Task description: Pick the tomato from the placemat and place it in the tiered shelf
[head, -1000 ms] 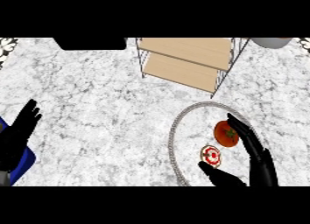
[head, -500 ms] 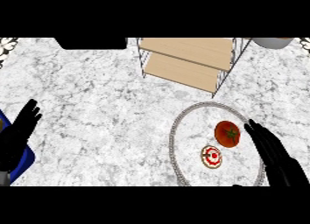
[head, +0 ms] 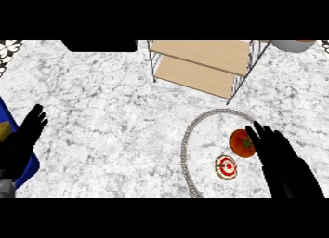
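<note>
A red tomato (head: 240,143) with a green stem lies on the round marble-patterned placemat (head: 201,123) at the lower right. My right hand (head: 282,162) sits just right of the tomato with straight fingers pointing up, touching or almost touching its right side; the hand is open. The wooden tiered shelf (head: 201,62) stands at the top centre, its two boards bare. My left hand (head: 17,144) rests open at the left edge, fingers up.
A small red-and-white round object (head: 226,167) lies on the placemat just below the tomato. A blue object (head: 1,122) sits at the left edge behind my left hand. A dark box (head: 98,45) and a grey pot (head: 292,45) stand along the top.
My right hand opened away from the tomato, shifted right and down, and now has moved back up beside it. The tomato and left hand have stayed put.
</note>
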Available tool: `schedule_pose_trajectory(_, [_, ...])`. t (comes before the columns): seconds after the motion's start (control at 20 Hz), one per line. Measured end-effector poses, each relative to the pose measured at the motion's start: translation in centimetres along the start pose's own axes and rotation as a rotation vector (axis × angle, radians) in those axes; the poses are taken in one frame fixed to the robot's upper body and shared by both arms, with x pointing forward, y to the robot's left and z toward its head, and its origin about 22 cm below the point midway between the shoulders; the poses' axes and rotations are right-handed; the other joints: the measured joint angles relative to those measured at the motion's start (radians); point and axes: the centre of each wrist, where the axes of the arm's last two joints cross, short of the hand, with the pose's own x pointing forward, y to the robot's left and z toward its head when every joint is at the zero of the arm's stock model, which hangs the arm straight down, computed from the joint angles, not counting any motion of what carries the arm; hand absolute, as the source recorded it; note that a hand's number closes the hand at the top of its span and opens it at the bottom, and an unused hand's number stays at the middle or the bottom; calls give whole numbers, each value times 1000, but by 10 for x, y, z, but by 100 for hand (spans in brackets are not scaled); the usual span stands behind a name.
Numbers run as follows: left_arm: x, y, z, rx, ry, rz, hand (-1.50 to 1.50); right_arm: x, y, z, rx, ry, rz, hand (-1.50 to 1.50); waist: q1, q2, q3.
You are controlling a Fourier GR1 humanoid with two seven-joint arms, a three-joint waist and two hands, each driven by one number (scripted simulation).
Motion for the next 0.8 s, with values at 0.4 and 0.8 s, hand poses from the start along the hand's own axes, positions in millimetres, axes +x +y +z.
schedule_pose_trajectory(0.4, [1,8,6,-1,5,2,0,-2,7,-26,54,33,62,-150,-3,0,1])
schedule_pose_trajectory(0.8, [1,3,1,7,8,1,0,-11,21,-54,52,51,72,-150,-4,0,1])
